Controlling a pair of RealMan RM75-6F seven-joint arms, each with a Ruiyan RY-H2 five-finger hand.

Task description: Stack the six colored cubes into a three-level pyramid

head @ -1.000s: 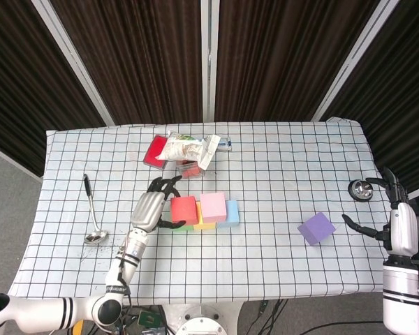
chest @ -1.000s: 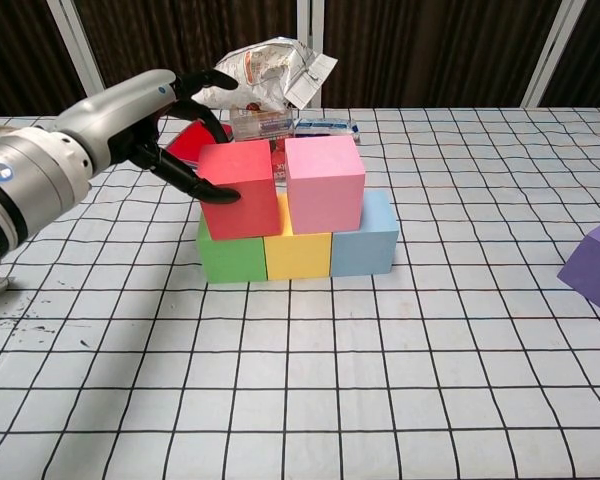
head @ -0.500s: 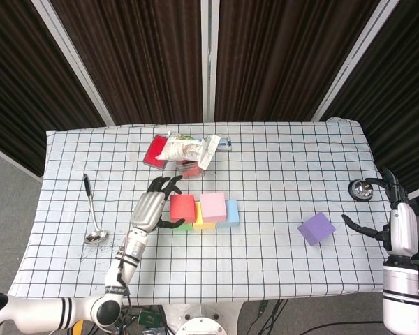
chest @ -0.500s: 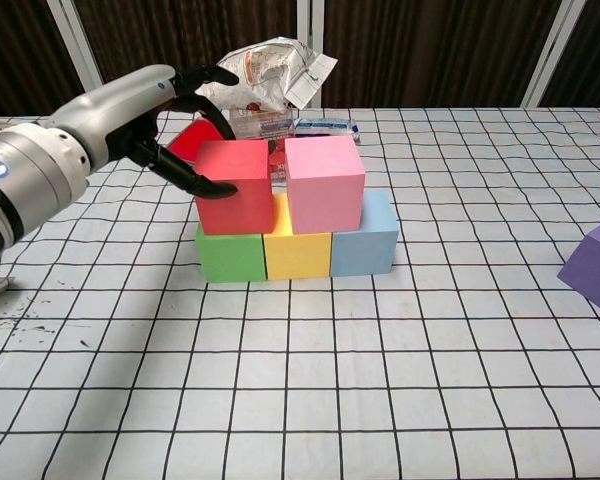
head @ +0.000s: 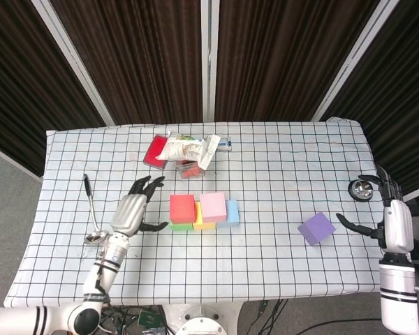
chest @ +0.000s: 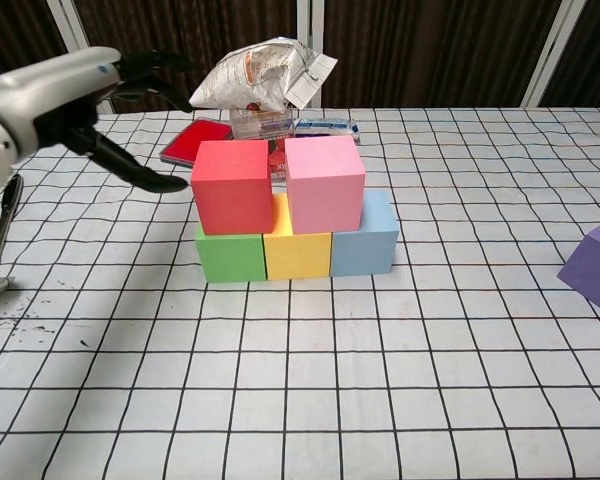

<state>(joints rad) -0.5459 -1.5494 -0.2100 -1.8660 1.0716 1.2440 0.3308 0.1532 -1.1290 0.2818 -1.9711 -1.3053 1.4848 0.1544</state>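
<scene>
A green cube [chest: 230, 255], a yellow cube [chest: 297, 250] and a light blue cube [chest: 364, 240] stand in a row. On top sit a red cube [chest: 231, 186] [head: 183, 208] and a pink cube [chest: 324, 170] [head: 213, 205], side by side. The purple cube [head: 316, 228] [chest: 595, 264] lies alone at the right. My left hand [head: 131, 209] [chest: 75, 95] is open, a little left of the red cube and not touching it. Just right of the purple cube, my right hand [head: 384, 213] is open and empty.
A crumpled snack bag [head: 187, 148], a flat red box [head: 156, 149] and a small red item lie behind the stack. At the far left rests a ladle [head: 93, 211]. A small metal cup [head: 362, 188] stands near the right table edge.
My left hand has let go of the red cube and drawn back to the left. The red cube now rests on the bottom row. The right hand has barely moved.
</scene>
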